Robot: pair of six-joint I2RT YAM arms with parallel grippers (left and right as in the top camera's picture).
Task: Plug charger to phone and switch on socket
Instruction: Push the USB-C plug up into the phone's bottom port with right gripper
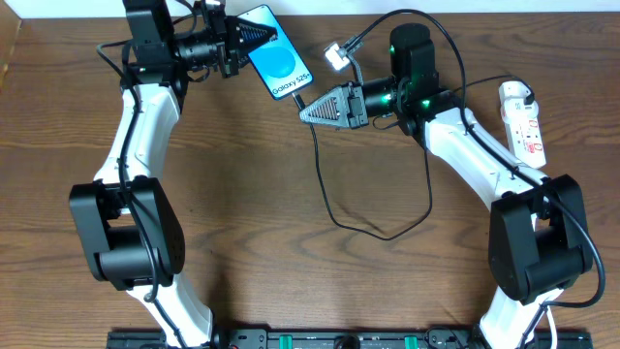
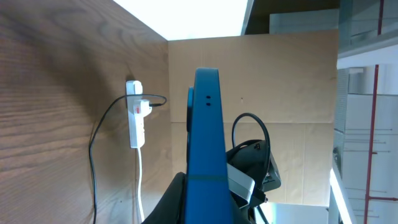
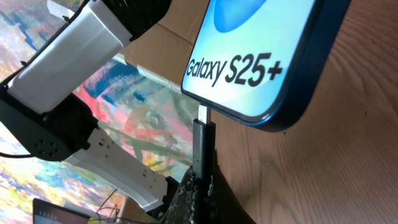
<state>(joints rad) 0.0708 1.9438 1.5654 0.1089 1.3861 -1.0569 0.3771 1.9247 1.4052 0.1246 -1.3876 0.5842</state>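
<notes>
**Inspector:** How is the phone being held?

**Assessor:** The left jaws are closing on the far end of the phone (image 1: 278,60) and gripping it firmly. The lettered end is projecting out ahead of them, toward the right jaws.

**Inspector:** And the charger?

**Assessor:** The right jaws are pinching the plug (image 3: 203,137) of the charger (image 1: 383,236), which is sticking straight out past their tips. The plug's tip is meeting the port in the phone's edge. A sliver of bare metal is showing there, so I am judging insertion as underway, not confirmed seated. The slack cable is trailing over the desk (image 1: 291,291) behind the right jaws.

**Inspector:** The socket?

**Assessor:** The socket (image 1: 523,121) is lying well apart from both jaws, far behind the right pair, with the adapter sitting in it. Neither pair is reaching for it. I cannot tell the switch position, so I am recording that step as outstanding.
</notes>
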